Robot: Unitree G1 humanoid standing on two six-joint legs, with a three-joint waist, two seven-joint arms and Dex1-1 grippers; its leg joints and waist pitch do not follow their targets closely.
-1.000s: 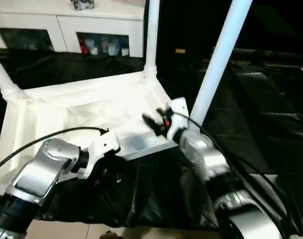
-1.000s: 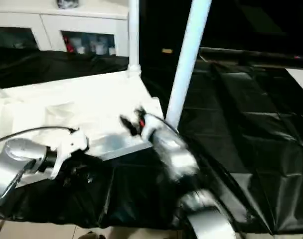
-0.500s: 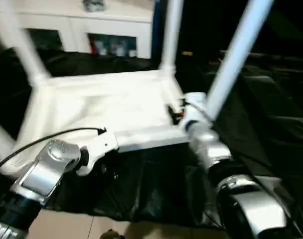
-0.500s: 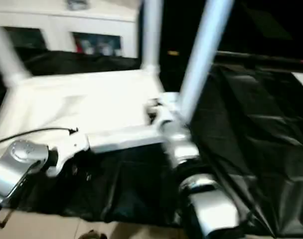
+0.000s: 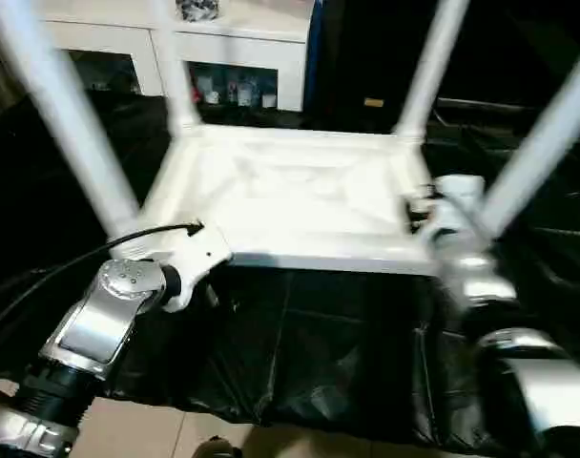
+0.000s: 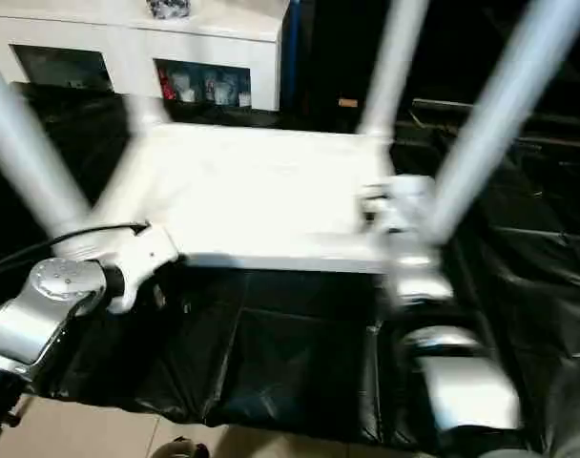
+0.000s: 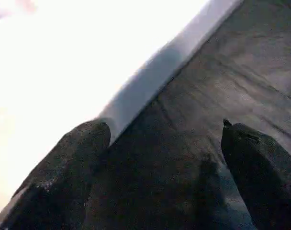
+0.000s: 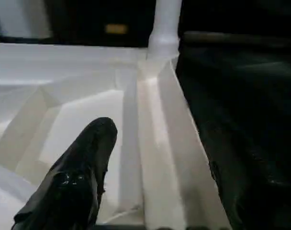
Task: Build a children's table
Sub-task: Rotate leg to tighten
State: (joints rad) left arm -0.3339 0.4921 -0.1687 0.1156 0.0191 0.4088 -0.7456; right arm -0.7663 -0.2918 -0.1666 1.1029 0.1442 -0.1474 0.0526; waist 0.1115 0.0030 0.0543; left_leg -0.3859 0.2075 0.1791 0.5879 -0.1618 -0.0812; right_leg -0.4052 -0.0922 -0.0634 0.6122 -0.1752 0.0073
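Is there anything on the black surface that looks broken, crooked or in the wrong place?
Nothing stands out. The white table lies upside down on the black-draped surface with four legs rising from its corners, as expected during assembly. No cracks or loose parts are visible, though motion blur hides fine detail.

White plastic children's table lies upside down on black-draped surface, ribbed underside facing up, raised ribs running diagonally across the panel. All four tapered tube legs stand in corner sockets pointing up: near left leg, far left leg, far right leg, near right leg. Near edge of the top runs roughly level across the head view. Legs splay slightly outward.
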